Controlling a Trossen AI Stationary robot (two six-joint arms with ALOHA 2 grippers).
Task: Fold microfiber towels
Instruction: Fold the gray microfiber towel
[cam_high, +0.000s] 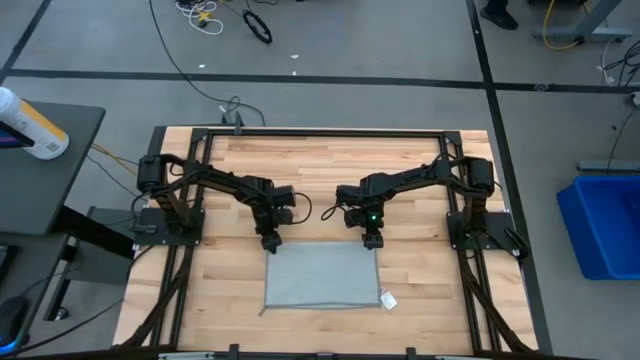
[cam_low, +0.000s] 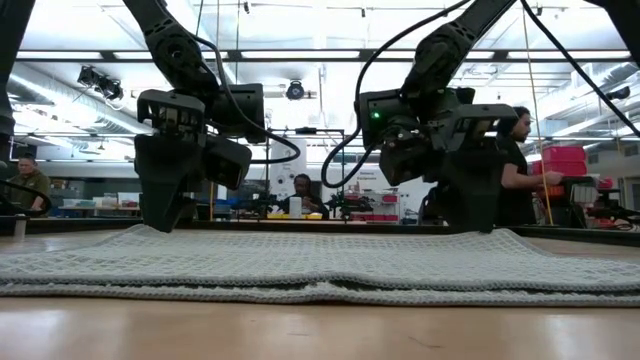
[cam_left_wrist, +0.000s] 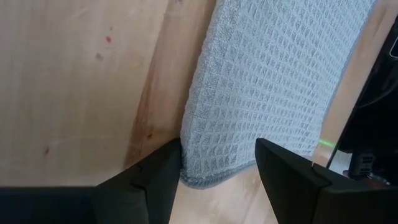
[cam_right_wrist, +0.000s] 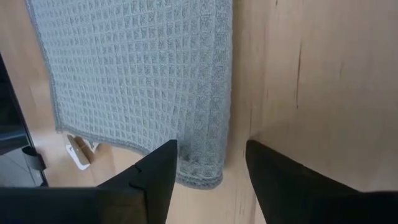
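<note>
Grey-blue waffle-textured microfiber towel (cam_high: 322, 277) lying flat on my wooden counter (cam_high: 330, 165), white tag (cam_high: 387, 298) at one near corner, my left end effector (cam_high: 270, 244) and right end effector (cam_high: 371, 240) both open astride its far corners, bare wood all around.

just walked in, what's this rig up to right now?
Two arms are working on a grey-blue towel lying flat on the wooden table. The left gripper and right gripper are each down at one of the towel's two corners nearest the arm bases, fingers open and straddling the corner. Neither has closed on the cloth yet, but one fold already shows. A small white tag sticks out at an opposite corner.
</note>
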